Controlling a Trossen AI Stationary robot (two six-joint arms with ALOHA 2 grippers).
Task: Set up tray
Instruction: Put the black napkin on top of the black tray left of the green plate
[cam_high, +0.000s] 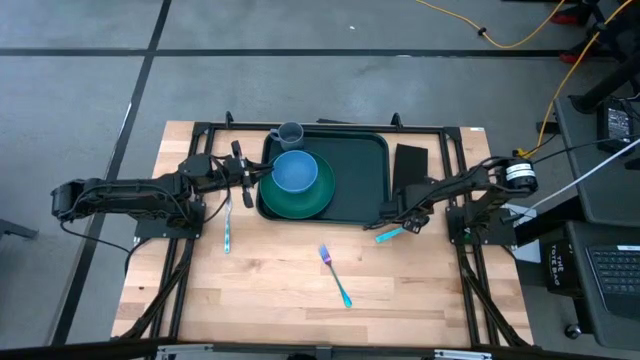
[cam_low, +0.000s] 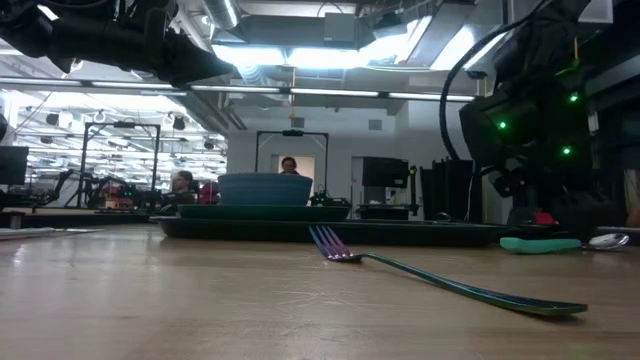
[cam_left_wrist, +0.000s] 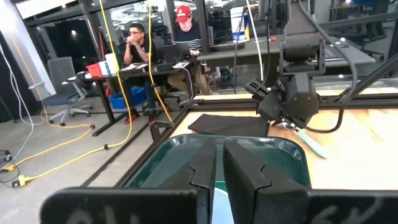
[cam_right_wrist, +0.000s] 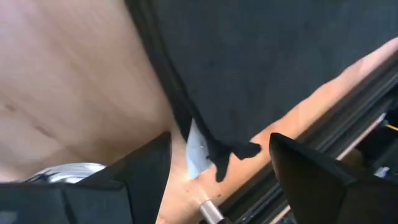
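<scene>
The dark green tray (cam_high: 365, 175) lies at the table's far middle. A round green plate (cam_high: 310, 200) rests on its left part, with a blue bowl (cam_high: 295, 172) on the plate. My left gripper (cam_high: 250, 180) is at the tray's left rim, raised above it. Its fingers (cam_left_wrist: 219, 180) are shut, with only a thin slit between them. My right gripper (cam_high: 405, 215) hovers open over the near corner of the black napkin (cam_high: 410, 165), with its fingers on either side of that corner (cam_right_wrist: 233, 149). A teal-handled spoon (cam_high: 390, 234) lies on the table beside this gripper.
A grey cup (cam_high: 290, 133) stands at the tray's far left corner. A fork (cam_high: 335, 275) lies on the bare wood near the middle, and a teal-handled utensil (cam_high: 227, 225) lies left of the tray. Black frame rails run along both sides. People sit at desks beyond the table (cam_left_wrist: 161, 43).
</scene>
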